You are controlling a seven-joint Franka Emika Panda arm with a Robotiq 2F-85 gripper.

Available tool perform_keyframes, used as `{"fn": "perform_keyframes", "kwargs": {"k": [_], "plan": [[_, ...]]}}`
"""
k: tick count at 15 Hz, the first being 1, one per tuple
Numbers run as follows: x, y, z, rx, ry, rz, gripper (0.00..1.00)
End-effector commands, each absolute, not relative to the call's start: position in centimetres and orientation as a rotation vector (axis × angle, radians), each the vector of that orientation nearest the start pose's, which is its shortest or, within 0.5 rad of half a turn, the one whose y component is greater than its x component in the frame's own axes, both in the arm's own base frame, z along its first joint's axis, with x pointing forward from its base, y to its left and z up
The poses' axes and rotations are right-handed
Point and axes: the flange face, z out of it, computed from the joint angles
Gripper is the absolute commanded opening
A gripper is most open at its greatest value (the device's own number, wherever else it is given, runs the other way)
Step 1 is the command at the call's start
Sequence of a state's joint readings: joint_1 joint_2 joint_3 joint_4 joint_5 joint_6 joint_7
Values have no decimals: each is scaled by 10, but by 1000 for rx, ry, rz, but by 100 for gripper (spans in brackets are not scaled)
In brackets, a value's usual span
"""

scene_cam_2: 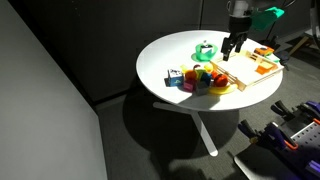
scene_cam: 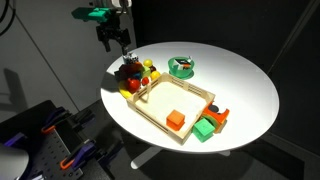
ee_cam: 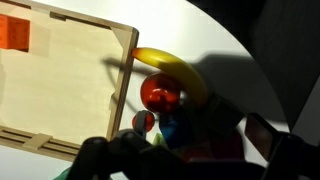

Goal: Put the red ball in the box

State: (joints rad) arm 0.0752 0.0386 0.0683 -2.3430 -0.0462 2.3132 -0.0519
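While the gripper (scene_cam: 118,46) hangs with its jaws spread wide and holding nothing, the larger red ball (ee_cam: 160,93) lies below them, just ahead of their gap, beside one yellow toy (ee_cam: 172,68) and just outside the one box (ee_cam: 70,85), whose single orange cube (ee_cam: 14,32) sits far off to the jaws' side.

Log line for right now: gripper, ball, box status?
gripper open, above toy pile | red ball outside box, ungrasped | box holds orange cube

No legible text, label, brand, number or sign on anything.
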Motion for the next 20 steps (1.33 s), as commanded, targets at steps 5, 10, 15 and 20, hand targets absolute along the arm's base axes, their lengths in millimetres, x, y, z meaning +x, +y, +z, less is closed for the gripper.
{"fn": "perform_keyframes", "kwargs": {"k": [5,10,15,20], "plan": [[508,58,262,-3143,-364,83,100],[516,49,226,-3156,-329,86,100],[520,41,206,-3172,-322,69,100],[516,43,203,-3157,-316,93,100]]}}
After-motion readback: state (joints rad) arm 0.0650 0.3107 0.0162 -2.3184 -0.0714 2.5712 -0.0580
